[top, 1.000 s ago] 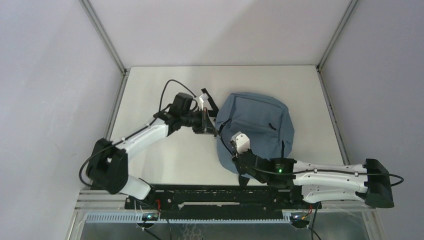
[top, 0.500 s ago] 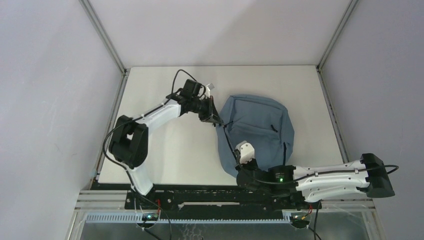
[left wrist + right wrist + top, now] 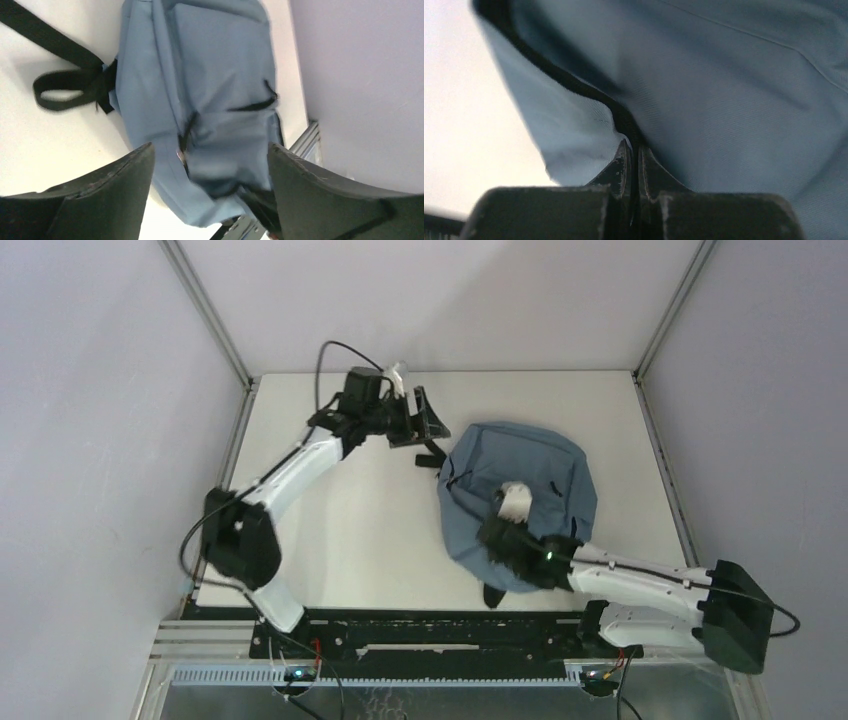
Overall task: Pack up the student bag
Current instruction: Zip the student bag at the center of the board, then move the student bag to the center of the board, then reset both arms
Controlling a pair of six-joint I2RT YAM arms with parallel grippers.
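The student bag [image 3: 545, 455], soft blue-grey with black straps, lies on the right half of the table. My left gripper [image 3: 428, 420] hovers open just off the bag's upper left corner, holding nothing. In the left wrist view the bag [image 3: 210, 75] lies beyond the spread fingers [image 3: 125, 175], and its black strap loop [image 3: 65, 92] rests on the table. My right gripper [image 3: 497, 532] sits over the bag's near left part. In the right wrist view that gripper [image 3: 633, 146] is shut on the bag's black zip trim [image 3: 621, 115], with blue fabric [image 3: 734, 90] draped around it.
The white table [image 3: 340, 520] is walled by grey panels with metal corner posts [image 3: 205, 310]. A black strap end [image 3: 432, 458] trails from the bag's top left. The black rail [image 3: 430, 630] with both arm bases runs along the near edge.
My left gripper has let go of the bag's strap, opened, and drawn back toward the far side. The right gripper, still shut, has moved farther onto the bag, which has shifted slightly.
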